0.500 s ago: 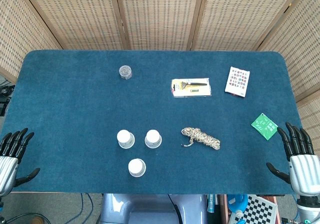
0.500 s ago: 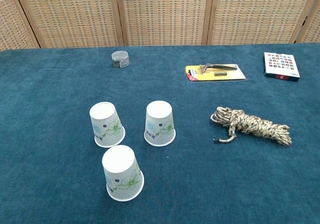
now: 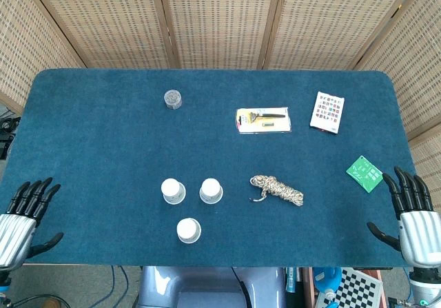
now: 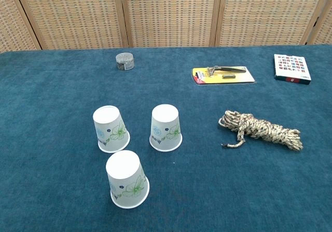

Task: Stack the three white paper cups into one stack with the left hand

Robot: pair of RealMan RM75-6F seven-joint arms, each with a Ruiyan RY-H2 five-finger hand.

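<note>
Three white paper cups with a green flower print stand upside down and apart on the blue table: a left cup [image 3: 173, 191] [image 4: 110, 128], a right cup [image 3: 211, 191] [image 4: 166, 127], and a nearer cup [image 3: 188, 230] [image 4: 126, 178]. My left hand [image 3: 19, 222] hovers at the table's near left corner, fingers spread, holding nothing, far left of the cups. By the near right corner my right hand [image 3: 412, 216] is open too. Neither hand shows in the chest view.
A coiled rope bundle [image 3: 277, 189] [image 4: 259, 130] lies right of the cups. Further back are a small round tin [image 3: 173, 100] [image 4: 125, 62], a packaged tool [image 3: 262, 120] [image 4: 223, 75], a card box [image 3: 327, 111] [image 4: 291, 68] and a green packet [image 3: 364, 173].
My left hand has shifted slightly to the right, toward the table. The cups and the right hand have not moved.
</note>
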